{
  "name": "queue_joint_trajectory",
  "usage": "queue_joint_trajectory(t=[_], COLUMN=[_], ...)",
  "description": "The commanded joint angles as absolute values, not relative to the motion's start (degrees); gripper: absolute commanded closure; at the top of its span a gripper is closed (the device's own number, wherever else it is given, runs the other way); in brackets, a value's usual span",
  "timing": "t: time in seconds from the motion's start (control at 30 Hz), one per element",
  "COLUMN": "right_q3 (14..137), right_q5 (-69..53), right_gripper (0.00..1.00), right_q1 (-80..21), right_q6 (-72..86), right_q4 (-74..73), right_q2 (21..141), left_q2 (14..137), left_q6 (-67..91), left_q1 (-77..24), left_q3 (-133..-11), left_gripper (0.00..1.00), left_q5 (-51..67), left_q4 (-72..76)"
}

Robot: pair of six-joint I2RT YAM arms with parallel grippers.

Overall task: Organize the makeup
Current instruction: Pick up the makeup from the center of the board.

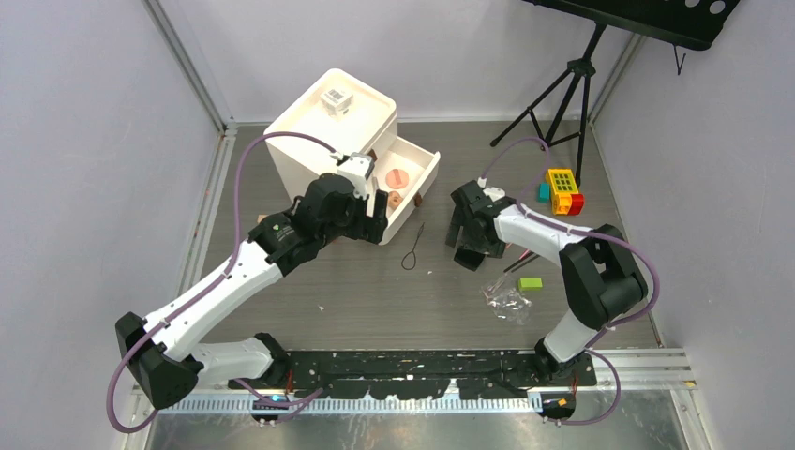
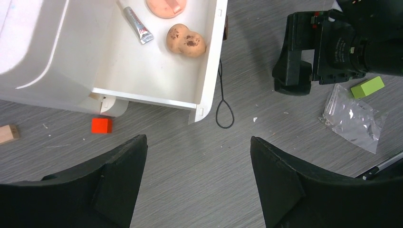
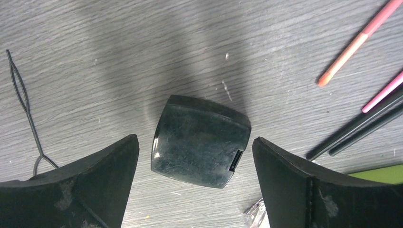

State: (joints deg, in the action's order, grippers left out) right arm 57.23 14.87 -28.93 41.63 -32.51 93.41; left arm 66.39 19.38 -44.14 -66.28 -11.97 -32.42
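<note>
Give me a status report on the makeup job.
Left tool open, empty, near the drawer. Right tool open, straddling the black compact. Nothing blocking.

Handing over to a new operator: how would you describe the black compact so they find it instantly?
Right of the white drawer unit, the right gripper hangs open over the grey table. Flat between its fingers lies the compact: a squarish, glossy black case with rounded corners, unlike the thin pencils beside it.

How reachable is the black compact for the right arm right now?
Likely yes. The right arm's open jaws straddle the black compact, which lies flat on the table with nothing on top. The pencils lie off to one side, apart from it.
</note>
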Motion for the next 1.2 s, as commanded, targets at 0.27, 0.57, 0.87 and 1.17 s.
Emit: queue_joint_trajectory(t=[0.27,0.57,0.87,1.17], right_q3=[57.5,56.7,56.9,69.7], right_q5=[21.4,20.1,22.5,25.7], right_gripper=[0.07,0.15,0.38,0.42], right_q1=[-31.1,-31.1,-31.1,-31.1], right_q6=[50.8,50.9,49.2,41.2], right_q4=[-32.4,-30.2,-30.6,-36.3], right_q2=[95.6,98.9,96.9,93.2], left_q2=[63.1,62.5,62.1,60.2], left_q6=[16.5,15.3,10.4,5.5], left_q1=[-44.3,-44.3,-44.3,-44.2], left_q3=[-66.0,-67.6,-73.8,-76.7], left_gripper=[0.18,0.17,0.16,0.14], left_q5=[-13.6,-14.6,-17.1,-27.4], left_q4=[-30.5,-31.6,-34.6,-36.4])
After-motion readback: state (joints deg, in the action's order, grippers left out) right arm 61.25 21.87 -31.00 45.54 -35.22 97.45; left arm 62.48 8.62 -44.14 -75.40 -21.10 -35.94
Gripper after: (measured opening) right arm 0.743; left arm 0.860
